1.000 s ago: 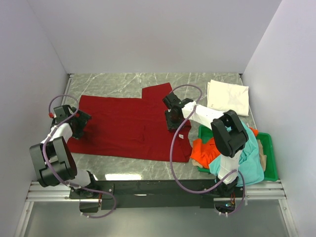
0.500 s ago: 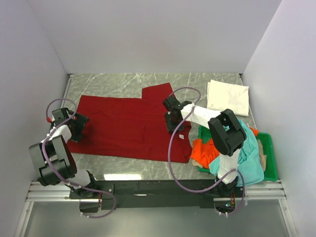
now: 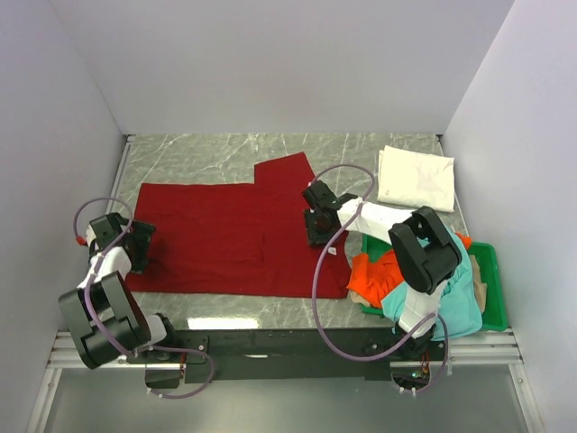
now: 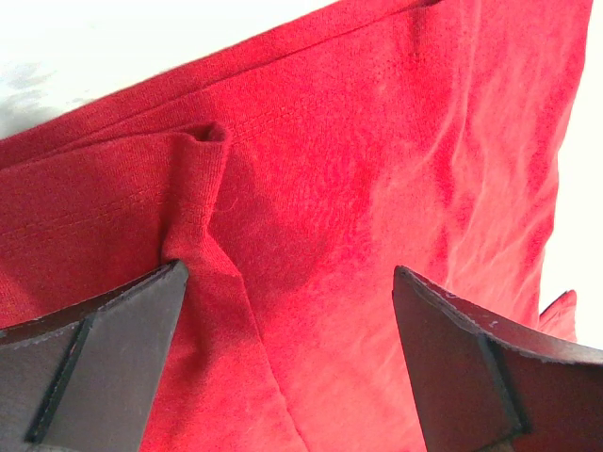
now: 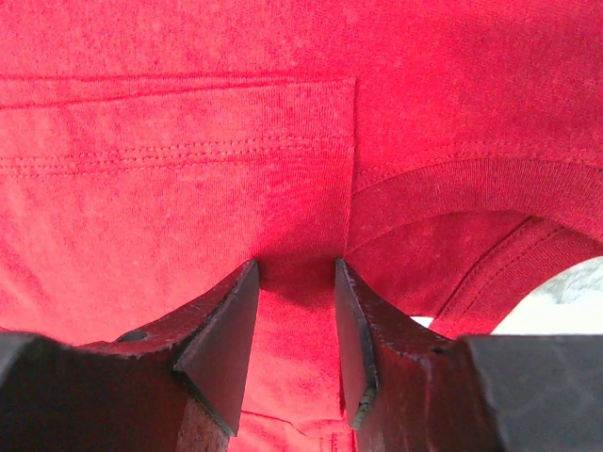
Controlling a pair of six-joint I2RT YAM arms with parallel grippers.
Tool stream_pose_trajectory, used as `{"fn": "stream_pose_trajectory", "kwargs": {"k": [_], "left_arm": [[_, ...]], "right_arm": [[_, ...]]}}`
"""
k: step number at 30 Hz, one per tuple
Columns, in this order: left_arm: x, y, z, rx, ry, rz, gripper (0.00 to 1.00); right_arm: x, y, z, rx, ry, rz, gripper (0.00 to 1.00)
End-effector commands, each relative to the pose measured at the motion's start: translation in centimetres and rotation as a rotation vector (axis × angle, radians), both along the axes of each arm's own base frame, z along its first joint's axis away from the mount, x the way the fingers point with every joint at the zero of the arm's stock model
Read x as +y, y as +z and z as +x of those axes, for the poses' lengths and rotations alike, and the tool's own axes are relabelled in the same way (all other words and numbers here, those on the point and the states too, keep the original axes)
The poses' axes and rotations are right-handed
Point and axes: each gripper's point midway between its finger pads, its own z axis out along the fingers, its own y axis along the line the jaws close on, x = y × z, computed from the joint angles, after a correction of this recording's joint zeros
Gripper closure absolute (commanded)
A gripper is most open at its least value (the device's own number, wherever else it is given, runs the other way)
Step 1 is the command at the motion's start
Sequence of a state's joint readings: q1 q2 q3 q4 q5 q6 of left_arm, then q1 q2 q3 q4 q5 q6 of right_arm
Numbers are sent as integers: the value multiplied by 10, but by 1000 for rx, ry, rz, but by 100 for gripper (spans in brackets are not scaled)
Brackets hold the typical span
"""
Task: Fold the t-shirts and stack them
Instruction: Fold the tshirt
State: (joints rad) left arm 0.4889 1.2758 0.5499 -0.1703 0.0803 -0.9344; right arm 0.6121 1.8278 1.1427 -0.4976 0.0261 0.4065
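Shifted toward arm bases since a second ago: left gripper [image 3: 137, 245], at red shirt's [image 3: 225, 234] left edge, jaws spread wide over small raised fold, gripping nothing. Right gripper [image 5: 297, 273] part open over red shirt fabric beside collar, at its right end. Red shirt spread flat on table [image 3: 207, 153]. White shirt [image 3: 416, 178] folded, right of red shirt, farther back. Orange shirt [image 3: 371, 278] and teal shirt [image 3: 455, 293] heaped on tray [image 3: 491, 271], just right of red shirt's near corner.

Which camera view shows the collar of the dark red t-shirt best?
The right wrist view: the ribbed collar curves clearly just beyond the right gripper, which is part open over the cloth. In the top view the dark red t-shirt lies spread, but the gripper covers the collar. The left wrist view shows only another wrinkled part.
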Motion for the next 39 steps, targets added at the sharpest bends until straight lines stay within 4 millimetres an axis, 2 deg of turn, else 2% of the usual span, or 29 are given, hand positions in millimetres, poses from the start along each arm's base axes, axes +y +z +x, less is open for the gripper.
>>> {"fn": "stream_pose_trajectory", "kwargs": {"k": [1,7,16,26,29,32,35,36,39], "left_arm": [[-4,-24,-42,134,73,-27,1],[-8,-27,-62,145,123,-39,0],[-11,-24,-78,149,136,-36,1],[-14,-21,-81,144,149,-42,0],[-13,-18,-81,142,153,-43,0],[-10,-7,-76,128,144,-29,1],[-1,16,-63,91,112,17,1],[9,29,-58,84,114,68,0],[22,53,-46,50,111,122,1]], "right_arm": [[-34,-41,-79,264,11,-139,55],[-39,-42,-107,286,18,-152,55],[-38,-38,-137,299,26,-176,55],[-44,-34,-152,308,2,-181,55],[-40,-27,-148,298,9,-172,55],[-30,-11,-138,270,20,-145,55],[-14,19,-121,220,32,-100,55],[-10,29,-117,202,40,-86,55],[1,70,-84,106,43,-77,55]]}}
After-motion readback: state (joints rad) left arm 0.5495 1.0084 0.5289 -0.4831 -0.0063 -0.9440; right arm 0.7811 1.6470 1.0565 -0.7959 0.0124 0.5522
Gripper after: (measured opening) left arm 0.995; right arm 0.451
